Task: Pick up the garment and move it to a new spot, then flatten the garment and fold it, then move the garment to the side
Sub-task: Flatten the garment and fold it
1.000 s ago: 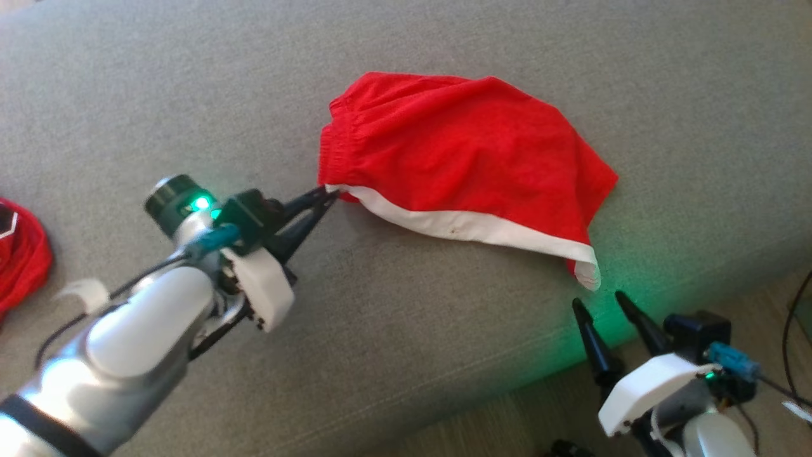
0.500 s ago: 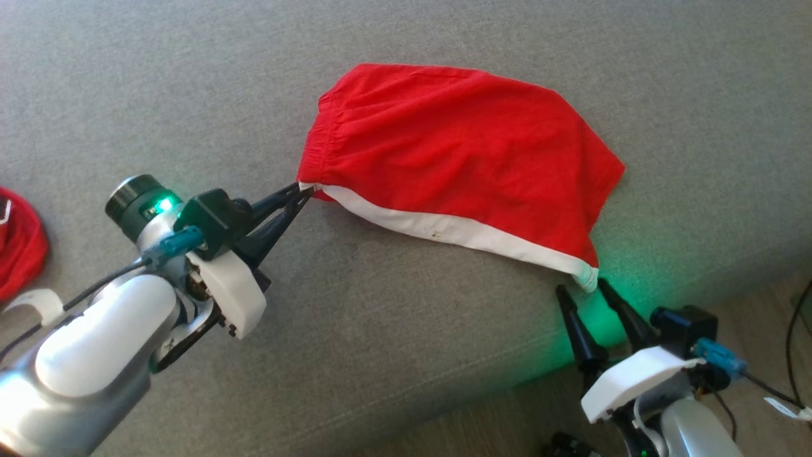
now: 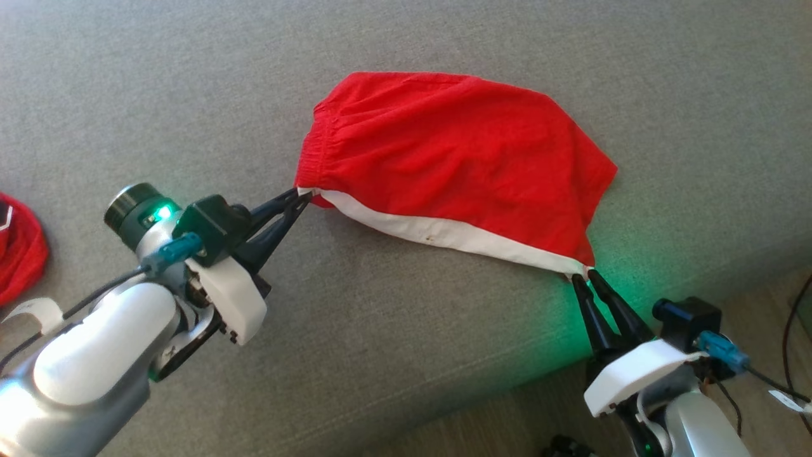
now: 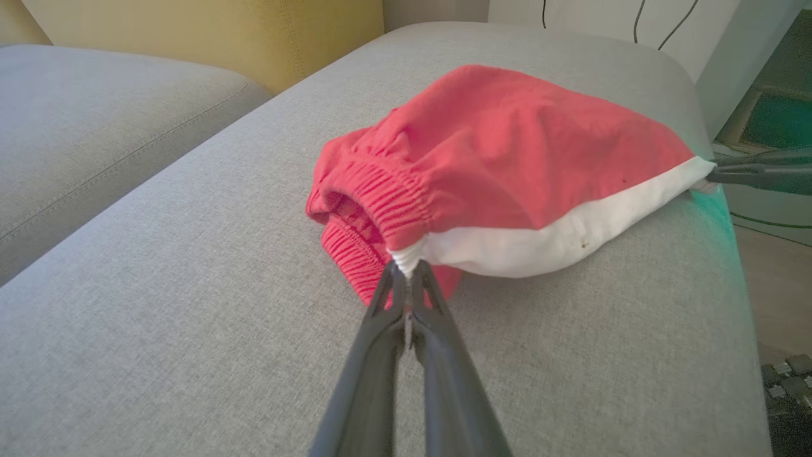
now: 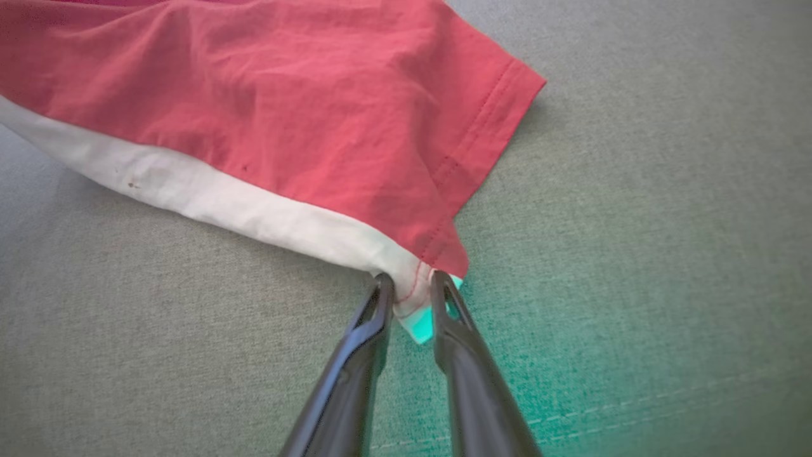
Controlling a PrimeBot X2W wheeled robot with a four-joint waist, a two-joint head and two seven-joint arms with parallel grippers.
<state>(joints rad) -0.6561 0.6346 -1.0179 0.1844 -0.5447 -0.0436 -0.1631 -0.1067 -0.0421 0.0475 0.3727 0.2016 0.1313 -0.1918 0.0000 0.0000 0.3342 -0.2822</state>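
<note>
Head view: red shorts [image 3: 457,158] lay on the grey sofa cushion [image 3: 406,343]. Left wrist view: the left hand [image 4: 407,268] pinched the waistband corner, fully shut. Right wrist view: the right hand [image 5: 412,280] straddled the hem corner, narrowly parted, its grip impossible to tell; a pull could slip the corner free.

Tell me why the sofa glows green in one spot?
Head view: a green lamp glows on the left wrist; similar light, likely the other wrist's, spills on the grey cushion by the garment's corner. Right wrist view: it tints the garment's white tip. Left wrist view: faint green at right.
</note>
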